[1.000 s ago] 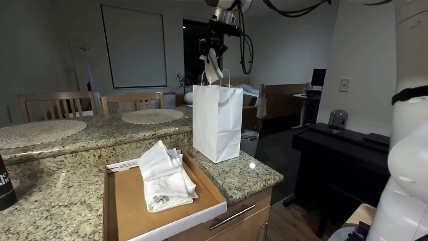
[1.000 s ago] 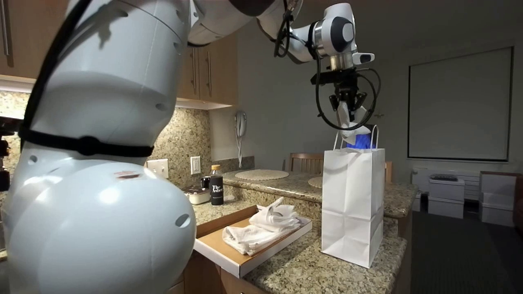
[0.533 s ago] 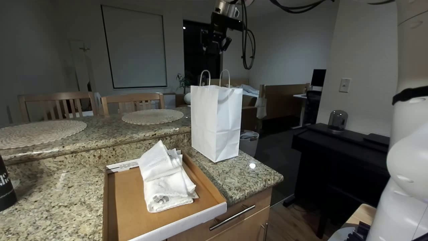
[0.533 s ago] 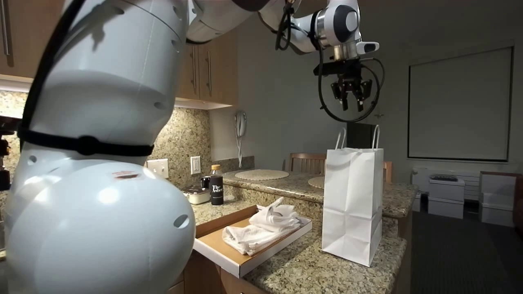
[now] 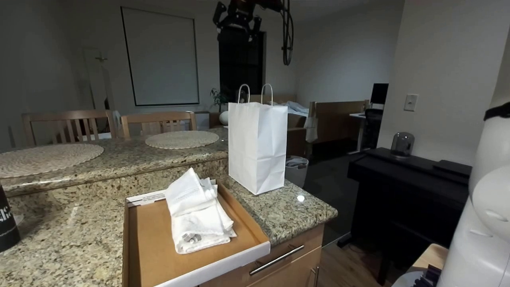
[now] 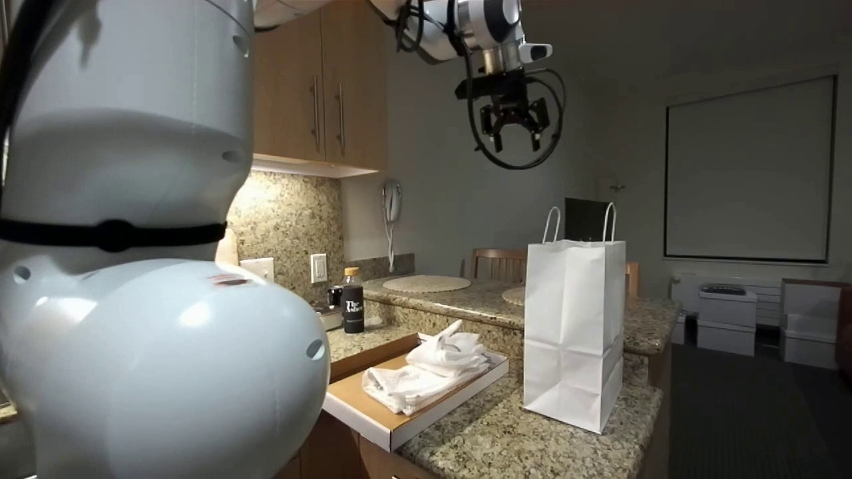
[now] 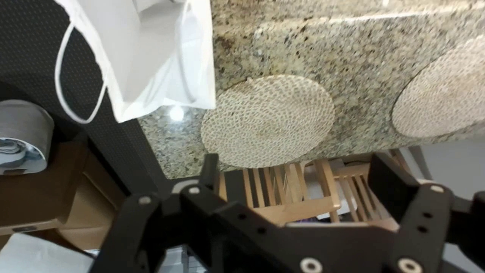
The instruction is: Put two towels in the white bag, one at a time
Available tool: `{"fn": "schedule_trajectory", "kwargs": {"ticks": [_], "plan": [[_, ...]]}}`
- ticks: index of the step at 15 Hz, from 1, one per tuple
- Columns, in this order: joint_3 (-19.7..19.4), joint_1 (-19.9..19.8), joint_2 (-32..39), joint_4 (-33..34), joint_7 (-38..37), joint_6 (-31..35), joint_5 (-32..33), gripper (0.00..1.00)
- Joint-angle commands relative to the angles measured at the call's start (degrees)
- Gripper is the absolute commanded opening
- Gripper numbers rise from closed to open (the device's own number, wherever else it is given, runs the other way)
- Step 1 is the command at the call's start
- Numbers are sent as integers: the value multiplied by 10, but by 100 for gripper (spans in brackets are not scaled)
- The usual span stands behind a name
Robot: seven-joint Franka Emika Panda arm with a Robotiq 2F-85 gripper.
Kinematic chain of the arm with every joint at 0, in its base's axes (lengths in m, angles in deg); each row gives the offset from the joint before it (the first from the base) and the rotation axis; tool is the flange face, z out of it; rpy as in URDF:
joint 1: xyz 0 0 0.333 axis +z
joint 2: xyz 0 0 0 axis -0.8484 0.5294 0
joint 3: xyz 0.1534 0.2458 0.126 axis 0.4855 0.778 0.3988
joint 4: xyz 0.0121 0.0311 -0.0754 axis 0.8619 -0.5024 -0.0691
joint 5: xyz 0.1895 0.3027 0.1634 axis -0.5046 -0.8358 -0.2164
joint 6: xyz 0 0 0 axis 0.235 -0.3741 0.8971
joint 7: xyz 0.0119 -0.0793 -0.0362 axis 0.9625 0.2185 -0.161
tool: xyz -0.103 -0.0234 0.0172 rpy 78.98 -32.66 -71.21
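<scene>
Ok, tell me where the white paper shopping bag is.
In an exterior view, the white paper shopping bag stands right of centre on the granite counter, right of the shallow cardboard tray.

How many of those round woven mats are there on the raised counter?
2, both on the raised counter: one mat nearer the white bag, another mat farther along, cut off by the edge in an exterior view. More could lie out of sight.

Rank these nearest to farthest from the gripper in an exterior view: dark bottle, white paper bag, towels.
1. White paper bag: upright on the granite counter, lower than the gripper.
2. Towels: in the cardboard tray.
3. Dark bottle: across the tray from the bag.
</scene>
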Motion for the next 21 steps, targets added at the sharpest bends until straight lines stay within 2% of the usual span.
{"fn": "schedule_trajectory", "kwargs": {"ticks": [1, 7, 10, 13, 16, 21], "plan": [[33, 39, -52, -126, -30, 14, 56, 100], [103, 88, -35, -267, -133, 21, 115, 100], [136, 122, -6, -308, -170, 23, 165, 100], [159, 164, 49, -291, -229, 8, 256, 100], [157, 214, 120, -227, -314, -31, 355, 100], [130, 259, 230, -94, -375, -73, 363, 100]]}}
